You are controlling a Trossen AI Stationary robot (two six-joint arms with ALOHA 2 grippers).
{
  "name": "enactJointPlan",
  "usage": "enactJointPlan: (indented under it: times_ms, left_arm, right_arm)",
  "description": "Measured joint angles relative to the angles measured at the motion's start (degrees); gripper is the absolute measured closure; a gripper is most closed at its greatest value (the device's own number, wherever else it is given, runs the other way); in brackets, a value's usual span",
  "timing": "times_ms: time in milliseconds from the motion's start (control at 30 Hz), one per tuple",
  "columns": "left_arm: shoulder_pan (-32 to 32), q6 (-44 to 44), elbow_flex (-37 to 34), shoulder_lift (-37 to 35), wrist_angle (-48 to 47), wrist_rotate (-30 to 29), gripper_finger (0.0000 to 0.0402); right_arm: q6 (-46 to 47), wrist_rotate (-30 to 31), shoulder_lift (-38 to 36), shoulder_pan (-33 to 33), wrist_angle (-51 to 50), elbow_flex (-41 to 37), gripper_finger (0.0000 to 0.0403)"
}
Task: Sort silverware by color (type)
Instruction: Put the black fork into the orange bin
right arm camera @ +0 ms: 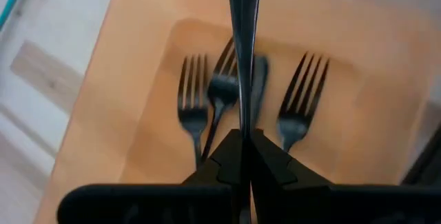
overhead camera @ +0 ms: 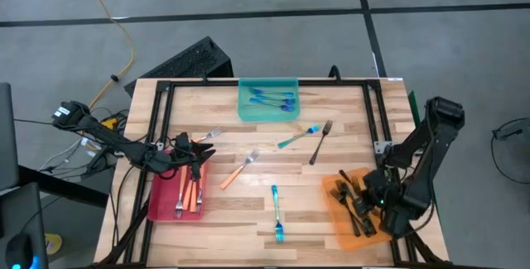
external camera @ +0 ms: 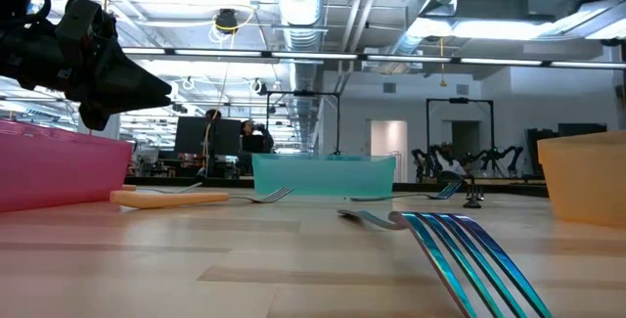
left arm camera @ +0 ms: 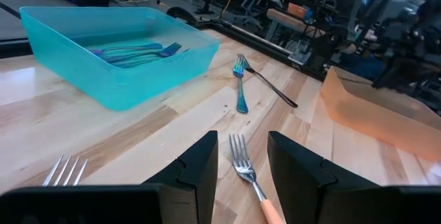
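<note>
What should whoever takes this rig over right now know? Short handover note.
Right gripper: shut on a dark fork, over the orange tray.
Left gripper: open, at the red tray, above an orange-handled fork.
Done: blue forks in the teal tray, orange ones in red, dark ones in orange.
Left on the table: two orange-handled, two blue, one dark fork.

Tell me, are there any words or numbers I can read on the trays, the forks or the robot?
No readable text anywhere.
Teal tray, red tray, orange tray: plain, no labels.
Forks, such as the blue fork: no markings visible.
Robot arms: no readable brand or number.
Room behind the table in the low view: any signs there are too small to read.
</note>
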Motion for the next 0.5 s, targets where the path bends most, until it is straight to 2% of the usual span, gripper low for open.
enactJointPlan:
  times_ms: [500]
  left_arm:
    - [0.0, -0.9, 0.0, 0.0, 0.0, -1.1, 0.029]
  right_arm:
    - [0.1, -0.3, 9.3, 1.8, 11.5, 0.1, 0.0367]
